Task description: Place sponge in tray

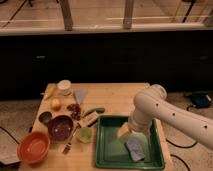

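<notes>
The sponge lies in the tray (seemingly released); the tool, spread, hovers at its twelve o'clock.

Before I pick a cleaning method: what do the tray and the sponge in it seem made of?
The tray looks like hard plastic, dark green and glossy, since its bottom reflects light. The sponge lying inside looks like soft matte foam, pale blue-grey, though its texture is unclear. The gripper hangs over the tray, just beside the sponge.

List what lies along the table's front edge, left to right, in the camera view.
Orange bowl → fork → small green cup → tray → sponge in the tray, with the gripper open just above it.
</notes>
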